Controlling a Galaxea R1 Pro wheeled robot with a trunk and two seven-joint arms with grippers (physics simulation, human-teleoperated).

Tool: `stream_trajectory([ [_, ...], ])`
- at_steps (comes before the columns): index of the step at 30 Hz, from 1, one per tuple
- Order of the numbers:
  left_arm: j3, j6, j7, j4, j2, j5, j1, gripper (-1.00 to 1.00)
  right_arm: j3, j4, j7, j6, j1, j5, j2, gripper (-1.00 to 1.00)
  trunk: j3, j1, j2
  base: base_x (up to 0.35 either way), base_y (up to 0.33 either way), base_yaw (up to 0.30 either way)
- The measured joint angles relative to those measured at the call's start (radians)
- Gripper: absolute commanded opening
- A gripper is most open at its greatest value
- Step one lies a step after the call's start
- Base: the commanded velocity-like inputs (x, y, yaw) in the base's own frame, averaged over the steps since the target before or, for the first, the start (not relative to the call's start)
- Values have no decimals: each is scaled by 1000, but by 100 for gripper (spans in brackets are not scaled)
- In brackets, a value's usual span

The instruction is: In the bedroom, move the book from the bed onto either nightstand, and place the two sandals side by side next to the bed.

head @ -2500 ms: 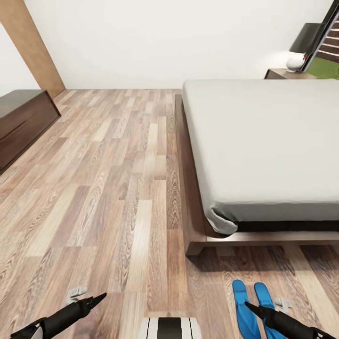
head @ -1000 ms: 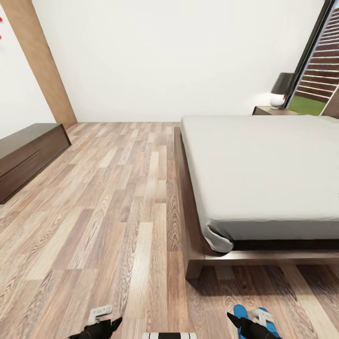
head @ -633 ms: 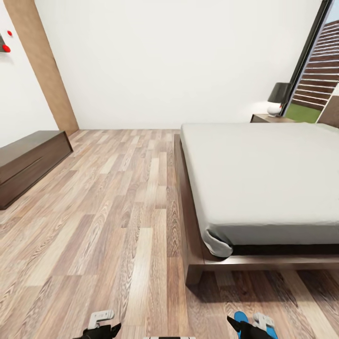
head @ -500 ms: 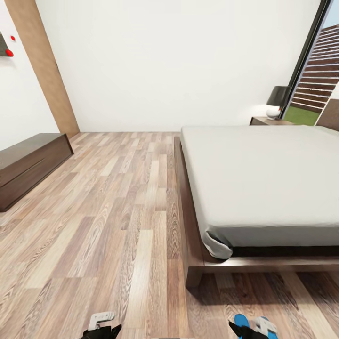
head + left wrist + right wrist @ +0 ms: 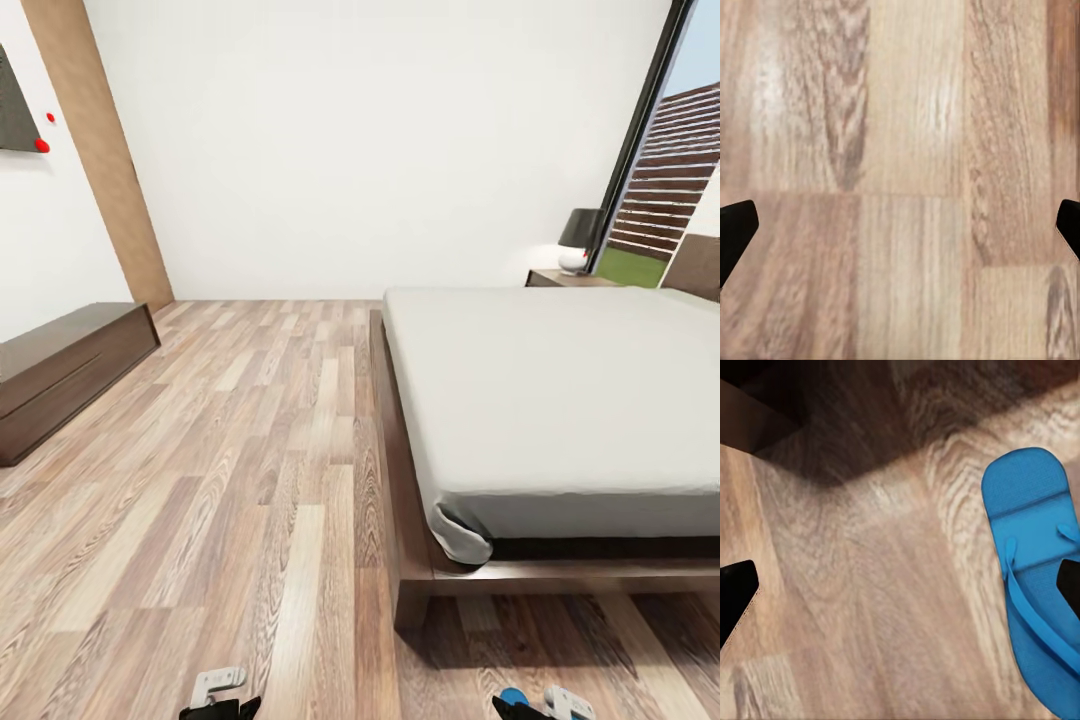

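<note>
The bed (image 5: 560, 400), with a dark brown frame and a bare off-white mattress, takes up the right of the head view. No book shows on the part of the mattress I see. Beyond its far corner stands a nightstand (image 5: 565, 279). At the foot of the bed one blue sandal (image 5: 1039, 570) lies flat on the floor; its heel (image 5: 513, 696) peeks in at the head view's bottom edge. My right gripper (image 5: 904, 592) hovers open above the floor beside that sandal, one fingertip over its strap. My left gripper (image 5: 900, 232) is open over bare planks. Both gripper tips (image 5: 228, 708) (image 5: 512, 710) barely show.
A long low dark cabinet (image 5: 60, 370) stands against the left wall. A dark-shaded lamp (image 5: 580, 240) sits on the nightstand, next to a tall black-framed window (image 5: 660, 170). Wide wood-plank floor (image 5: 260, 450) runs between cabinet and bed. The bed's corner leg (image 5: 412, 600) is close ahead.
The head camera has tilted up: bed, floor and cabinet slid down the picture, more wall and window show, and the arms and sandals dropped to the bottom edge.
</note>
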Motion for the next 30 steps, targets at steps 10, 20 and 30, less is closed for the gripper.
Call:
stream_trajectory([
  [10,0,0,1,0,-1,1,0,100,0,0,0,0,0,1,-1,100,37,-11,16,0,0,0],
  [20,0,0,1,0,-13,3,0,100,0,0,-1,0,0,-2,-1,100,69,-49,86,0,0,0],
  [30,0,0,1,1,-15,3,-1,100,-1,0,-1,0,0,-3,-1,100,100,-88,156,0,0,0],
])
